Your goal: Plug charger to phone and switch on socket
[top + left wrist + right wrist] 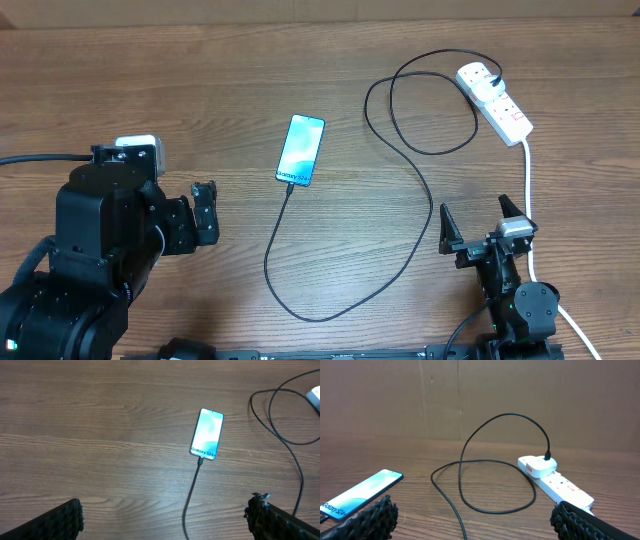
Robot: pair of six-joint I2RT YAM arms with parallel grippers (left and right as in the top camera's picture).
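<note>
Phone (301,151) (207,434) (357,494) lay flat on the desk (150,70), screen up and lit turquoise, w/ dark "Galaxy S24" text at its near end. It sat roughly mid-desk, slightly tilted, ahead of both arms and touching neither.

Charger (432,208) (191,491) (461,462): the tip met the phone's near edge and looked seated in the port. The black cable ran toward the robot, curved round in a wide loop, went back up the R side, made a second smaller loop, and ended at the plug (478,76) (539,466). The plug sat in the middle outlet of the socket (497,103) (565,487).

Socket lay at the far R of the desk, angled, red mark on top. Switch position: couldn't tell. Its white cord (527,190) ran down past the R arm (515,290).

L jaws: spread wide, nothing betw. them. The black ribbed fingers (65,520) only showed at the bottom corners of the L wrist view, w/ phone and cable well ahead.

R jaws: also spread wide and empty. Fingers (375,515) framed the R wrist view, low over the desk, w/ the socket ahead to the R and the phone to the L. No contact w/ cable, cord or socket.

L arm (100,240) sat at near L of the desk.
</note>
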